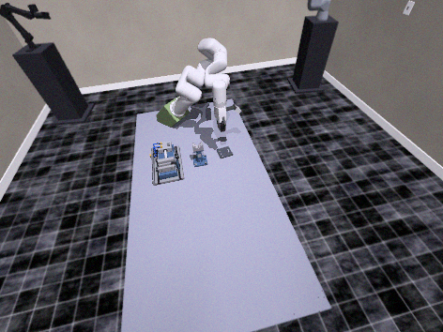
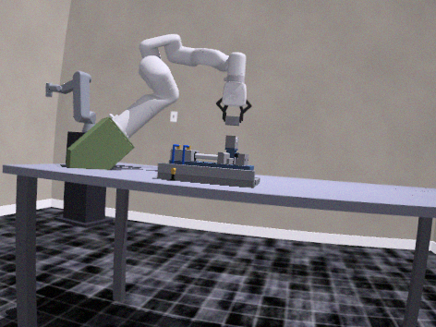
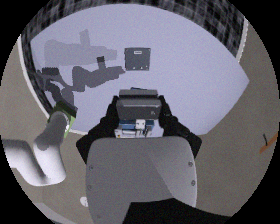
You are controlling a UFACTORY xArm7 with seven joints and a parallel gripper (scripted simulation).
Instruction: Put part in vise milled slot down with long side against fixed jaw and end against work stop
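Note:
My gripper [image 2: 234,117] is shut on the part [image 2: 232,120], a small grey block, and holds it high above the table. In the wrist view the part [image 3: 139,111] sits between the dark fingers. The infeed plate [image 1: 225,152] is a dark square on the table, empty, below and a little in front of the gripper [image 1: 221,126]; it also shows in the wrist view [image 3: 138,58]. The vise [image 1: 166,163], with blue fittings on a grey base, stands to the left of the plate. The V-block [image 1: 199,155] stands between vise and plate. I cannot tell which way the part's slot faces.
The arm's green base [image 1: 172,113] sits at the table's far end. Two dark pedestals [image 1: 51,82] with camera arms stand on the floor behind the table. In the side view the vise [image 2: 206,164] lies low on the table top.

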